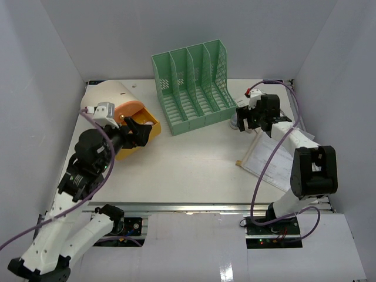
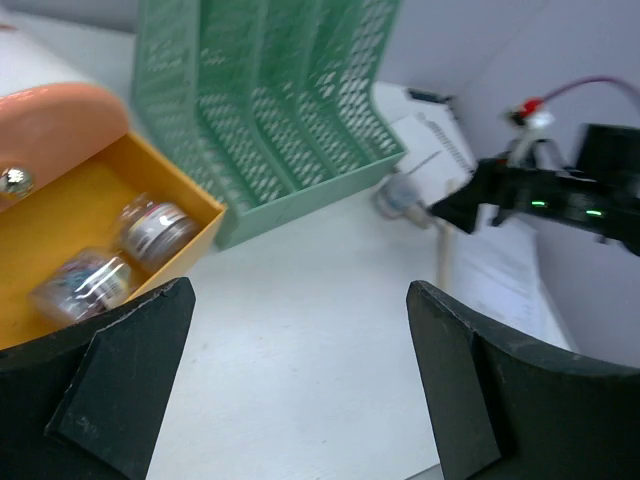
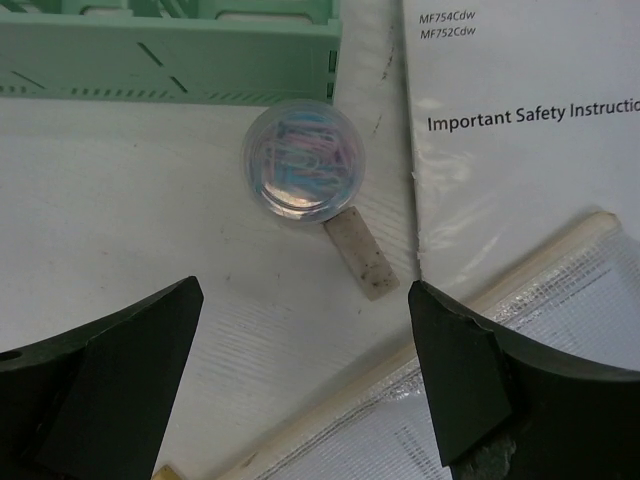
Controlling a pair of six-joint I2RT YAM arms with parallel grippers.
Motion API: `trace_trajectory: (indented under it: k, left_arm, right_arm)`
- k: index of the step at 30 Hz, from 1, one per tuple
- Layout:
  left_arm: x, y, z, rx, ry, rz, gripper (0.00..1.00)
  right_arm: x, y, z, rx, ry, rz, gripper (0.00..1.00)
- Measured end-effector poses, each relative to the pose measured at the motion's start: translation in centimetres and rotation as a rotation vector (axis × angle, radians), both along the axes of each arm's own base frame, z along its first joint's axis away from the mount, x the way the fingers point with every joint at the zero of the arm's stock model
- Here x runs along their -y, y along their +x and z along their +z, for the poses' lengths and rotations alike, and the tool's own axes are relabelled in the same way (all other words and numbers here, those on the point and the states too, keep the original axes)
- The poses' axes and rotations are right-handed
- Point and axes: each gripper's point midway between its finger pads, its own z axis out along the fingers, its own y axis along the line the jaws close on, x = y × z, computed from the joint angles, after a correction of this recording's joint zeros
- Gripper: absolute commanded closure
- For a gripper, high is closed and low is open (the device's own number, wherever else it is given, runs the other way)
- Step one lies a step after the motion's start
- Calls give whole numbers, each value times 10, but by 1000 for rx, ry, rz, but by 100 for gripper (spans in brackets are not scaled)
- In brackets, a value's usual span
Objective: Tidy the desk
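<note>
Sorting under way: right gripper (image 3: 305,300), jaws wide, hovers over a clear jar of apparent paper clips (image 3: 303,160) on the walled white bench (image 1: 188,170), far right beside the green file rack (image 1: 194,88); left gripper (image 2: 298,300) likewise wide, empty. Next: descend, clamp the jar.

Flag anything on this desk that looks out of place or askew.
A safety booklet and a plastic sleeve lie loose and skewed at the right of the desk. A clear jar of paper clips and a small beige strip sit stray by the green file rack.
</note>
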Motion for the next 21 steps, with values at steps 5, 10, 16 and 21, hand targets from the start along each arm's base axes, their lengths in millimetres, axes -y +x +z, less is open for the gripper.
trace_trajectory:
  k: [5, 10, 16, 21]
  left_arm:
    - [9, -49, 18, 125, -96, -165, 2]
    - [12, -71, -8, 90, -128, -224, 2]
    - [8, -86, -34, 38, -156, -225, 2]
    - [4, -94, -36, 31, -176, -219, 2]
  right_arm:
    - [-10, 32, -28, -63, -36, -25, 10]
    - [-21, 57, -48, -94, -43, -25, 10]
    - [-23, 63, -63, -136, -39, -35, 18]
    - [-24, 62, -70, -152, -39, -30, 52]
